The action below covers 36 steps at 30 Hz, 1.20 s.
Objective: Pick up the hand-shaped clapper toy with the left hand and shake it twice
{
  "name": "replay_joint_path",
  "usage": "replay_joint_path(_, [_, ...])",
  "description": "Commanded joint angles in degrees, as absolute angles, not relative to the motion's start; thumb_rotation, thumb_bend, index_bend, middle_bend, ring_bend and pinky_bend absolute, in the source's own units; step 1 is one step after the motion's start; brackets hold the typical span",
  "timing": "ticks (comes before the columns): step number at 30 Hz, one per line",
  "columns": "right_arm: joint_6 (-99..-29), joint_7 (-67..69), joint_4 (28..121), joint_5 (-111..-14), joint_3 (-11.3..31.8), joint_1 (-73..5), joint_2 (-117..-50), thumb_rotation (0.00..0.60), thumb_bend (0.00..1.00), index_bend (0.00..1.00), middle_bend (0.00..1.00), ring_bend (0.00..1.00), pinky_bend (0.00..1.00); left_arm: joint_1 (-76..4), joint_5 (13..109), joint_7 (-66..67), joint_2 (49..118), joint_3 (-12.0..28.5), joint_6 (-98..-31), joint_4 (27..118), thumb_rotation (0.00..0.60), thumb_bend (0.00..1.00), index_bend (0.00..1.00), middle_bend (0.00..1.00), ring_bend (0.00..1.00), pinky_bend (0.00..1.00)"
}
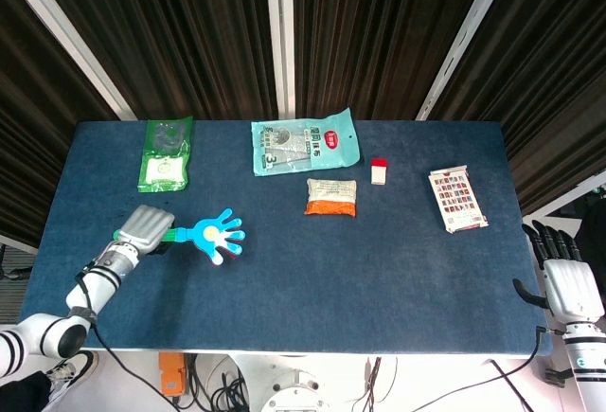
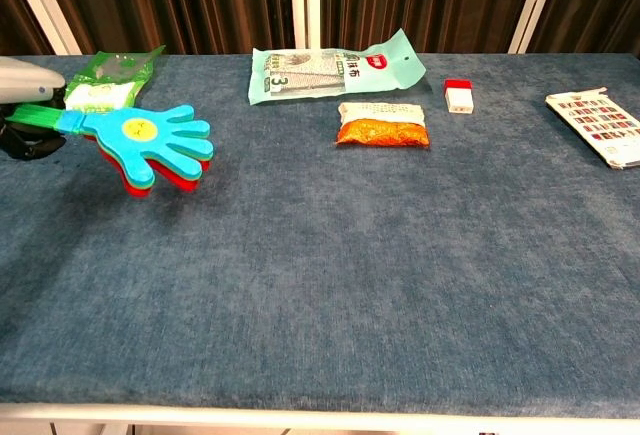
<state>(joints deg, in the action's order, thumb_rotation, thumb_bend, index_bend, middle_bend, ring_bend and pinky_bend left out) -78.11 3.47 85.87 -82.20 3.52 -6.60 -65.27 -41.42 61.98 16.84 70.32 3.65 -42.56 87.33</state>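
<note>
At the counter's (image 1: pixel 284 279) left side, left hand (image 1: pixel 144 229) wrapped around the green handle of the clapper (image 1: pixel 210 235), fingers closed over it. Clapper held roughly level, blue palm uppermost with red and green layers beneath, fingers pointing toward the middle; from the chest view, just above the cloth or touching it, cannot tell which. Behind it, a green packet (image 1: pixel 166 152) near the far left edge. Further along the far side, a pale teal bag (image 1: pixel 305 144), with an orange-and-white pouch (image 1: pixel 331 197) just in front and a small red-and-white box (image 1: pixel 379 170) beside. Near the right edge, a printed card pack (image 1: pixel 457 200). Off the counter's right corner, right hand (image 1: pixel 564 279) with fingers straight, slightly apart, holding nothing.
</note>
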Motion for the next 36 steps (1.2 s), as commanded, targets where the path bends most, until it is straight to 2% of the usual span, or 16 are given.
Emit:
replay_joint_path(1, [-78.09,3.51,85.91,-82.16,3.56,-6.63,-65.23,0.6,0.21,0.0,0.0,0.0,0.0,-40.79,59.14,-0.77,64.01,9.93,-42.76,93.59,0.6,0.93,1.0,1.0,1.0,1.0])
replay_joint_path(6, [-77.77,3.72,85.78,-82.03,3.51,-6.7,-65.37,0.6,0.21,0.0,0.0,0.0,0.0,-36.78,65.87,-16.95,63.07,15.51,-49.68,95.25,0.6,0.93,1.0,1.0,1.0,1.0])
replay_joint_path(10, [-77.84,3.86,85.68,-82.15,3.47,-6.67,-65.36,0.6,0.21,0.0,0.0,0.0,0.0,-33.55,70.31,-36.27,64.5,18.49,-53.04,94.92,0.6,0.93,1.0,1.0,1.0,1.0])
replay_joint_path(17, [-78.0,3.71,85.86,-82.09,3.49,-6.58,-65.25,0.6,0.21,0.0,0.0,0.0,0.0,-32.76,76.68,-40.91,67.89,16.86,-57.1,87.8,0.6,0.93,1.0,1.0,1.0,1.0])
replay_joint_path(20, [-77.79,3.53,85.9,-82.11,3.43,-6.68,-65.37,0.6,0.21,0.0,0.0,0.0,0.0,-33.73,78.94,-34.57,68.35,14.22,-55.82,85.31,0.6,0.93,1.0,1.0,1.0,1.0])
replay_joint_path(24, [-77.41,3.31,85.9,-82.09,3.35,-6.85,-65.57,0.6,0.21,0.0,0.0,0.0,0.0,-36.86,81.6,-16.42,67.87,8.21,-48.34,83.14,0.6,0.93,1.0,1.0,1.0,1.0])
replay_joint_path(29, [-77.34,3.32,85.71,-82.07,3.22,-6.79,-65.65,0.6,0.21,0.0,0.0,0.0,0.0,-39.64,77.65,3.57,70.52,4.06,-41.08,82.18,0.6,0.93,1.0,1.0,1.0,1.0])
replay_joint_path(32, [-77.39,3.6,85.5,-81.97,3.24,-6.7,-65.62,0.6,0.21,0.0,0.0,0.0,0.0,-40.9,73.33,11.31,71.86,2.73,-37.92,81.9,0.6,0.93,1.0,1.0,1.0,1.0])
replay_joint_path(36, [-77.31,4.03,85.11,-81.8,3.29,-6.66,-65.65,0.6,0.21,0.0,0.0,0.0,0.0,-41.33,67.81,13.72,72.0,3.65,-38.07,83.48,0.6,0.93,1.0,1.0,1.0,1.0])
